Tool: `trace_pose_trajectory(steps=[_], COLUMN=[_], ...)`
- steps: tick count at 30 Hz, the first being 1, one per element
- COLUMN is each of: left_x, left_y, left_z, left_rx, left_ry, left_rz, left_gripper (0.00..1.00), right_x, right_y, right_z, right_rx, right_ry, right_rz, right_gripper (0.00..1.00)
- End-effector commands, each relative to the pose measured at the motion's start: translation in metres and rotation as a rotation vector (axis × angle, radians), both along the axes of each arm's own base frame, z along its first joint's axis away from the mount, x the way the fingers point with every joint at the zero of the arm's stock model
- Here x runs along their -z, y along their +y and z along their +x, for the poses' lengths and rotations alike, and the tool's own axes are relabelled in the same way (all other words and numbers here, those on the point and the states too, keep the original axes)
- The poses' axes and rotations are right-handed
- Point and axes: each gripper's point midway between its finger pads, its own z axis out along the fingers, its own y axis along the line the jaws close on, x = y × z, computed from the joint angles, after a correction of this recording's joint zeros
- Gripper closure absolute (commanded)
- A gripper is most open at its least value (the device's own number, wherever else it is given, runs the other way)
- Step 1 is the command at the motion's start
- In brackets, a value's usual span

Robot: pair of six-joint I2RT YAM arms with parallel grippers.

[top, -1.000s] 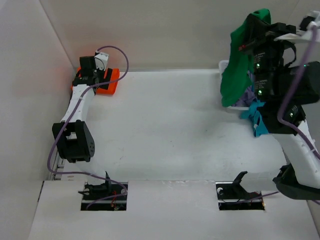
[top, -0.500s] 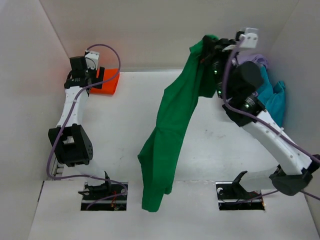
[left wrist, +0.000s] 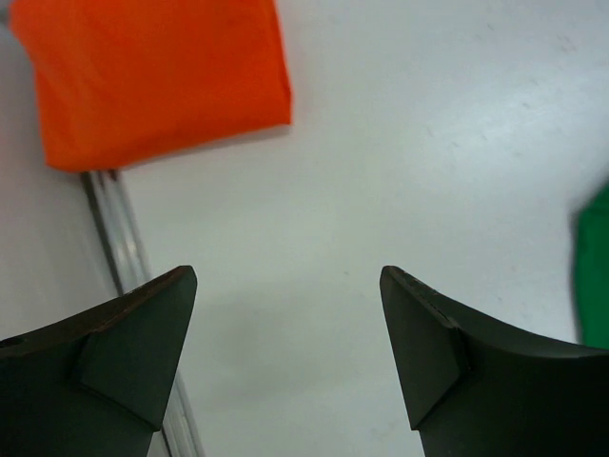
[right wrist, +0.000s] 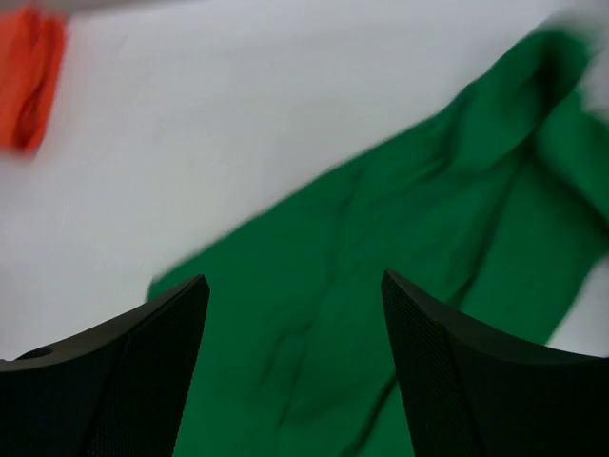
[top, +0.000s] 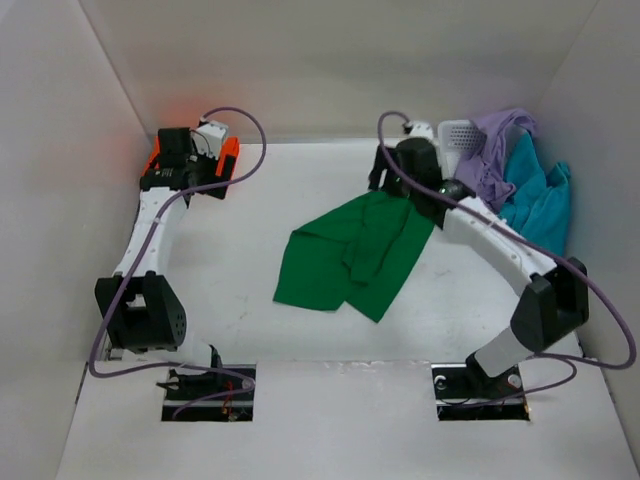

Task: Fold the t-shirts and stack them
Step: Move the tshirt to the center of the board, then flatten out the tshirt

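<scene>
Dropped moments ago, the dark green t-shirt (top: 350, 255) is lying rumpled right of the worktop's (top: 300, 330) centre, the right gripper (right wrist: 292, 279) hovering wide open and empty over its far end, the left gripper (left wrist: 287, 276) gaping empty near the orange t-shirt (left wrist: 162, 76) at the far-left corner.

A white table (top: 290, 200) is shown. A green shirt (top: 350, 255) is spread on it right of the middle, rumpled and partly doubled over itself. An orange shirt (top: 231, 152), folded into a compact block, is laid at the far left corner. At the far right corner a white mesh basket (top: 458, 133) is set, with a lavender shirt (top: 495, 150) and a teal shirt (top: 535, 200) heaped beside and over it.
</scene>
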Motion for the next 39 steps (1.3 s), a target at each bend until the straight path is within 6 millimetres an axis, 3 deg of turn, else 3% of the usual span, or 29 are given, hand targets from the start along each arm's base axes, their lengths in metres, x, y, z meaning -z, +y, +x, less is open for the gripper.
trace_pose_trajectory(steps=[1,4,7,9,14,21,25,26,28,30,33,36,39], left_x=[0.040,0.079,0.126,0.147,0.169,0.218,0.229,0.232,0.240,0.241,0.239,0.221,0.191], left_y=[-0.040,-0.066,-0.095,-0.115,-0.156,-0.164,-0.179,-0.183,-0.190,-0.188,-0.180,-0.171,-0.146], left_z=[-0.066,-0.103,-0.142,-0.157,-0.165,-0.189,-0.198,-0.203,-0.216,-0.211,-0.204,-0.185,-0.140], left_rx=[0.159,0.234,0.313,0.365,0.394,0.377,0.402,0.418,0.446,0.424,0.387,0.334,0.248], left_ry=[0.194,0.340,0.511,0.570,0.630,0.809,0.865,0.886,0.934,0.930,0.905,0.831,0.659], left_rz=[-0.081,-0.096,-0.096,-0.105,-0.179,-0.142,-0.164,-0.163,-0.160,-0.174,-0.191,-0.265,-0.263], left_gripper=[0.24,0.26,0.30,0.32,0.33,0.36,0.42,0.48,0.82,0.98,1.00,1.00,1.00], right_x=[0.039,0.095,0.129,0.148,0.174,0.209,0.224,0.227,0.229,0.221,0.207,0.166,0.127], right_y=[0.058,0.074,0.093,0.100,0.104,0.099,0.092,0.090,0.083,0.077,0.074,0.066,0.053], right_z=[-0.111,-0.157,-0.176,-0.176,-0.171,-0.169,-0.170,-0.170,-0.167,-0.163,-0.159,-0.147,-0.133], right_rx=[-0.121,-0.124,-0.154,-0.156,-0.140,-0.115,-0.083,-0.075,-0.047,-0.020,-0.011,0.005,0.025], right_ry=[0.187,0.320,0.386,0.410,0.437,0.498,0.533,0.538,0.547,0.532,0.507,0.425,0.345], right_rz=[0.065,0.074,0.063,0.043,0.008,-0.050,-0.058,-0.058,-0.047,-0.017,0.014,0.097,0.166], right_gripper=[0.23,0.27,0.29,0.31,0.41,0.51,0.61,0.65,0.87,1.00,1.00,1.00,1.00])
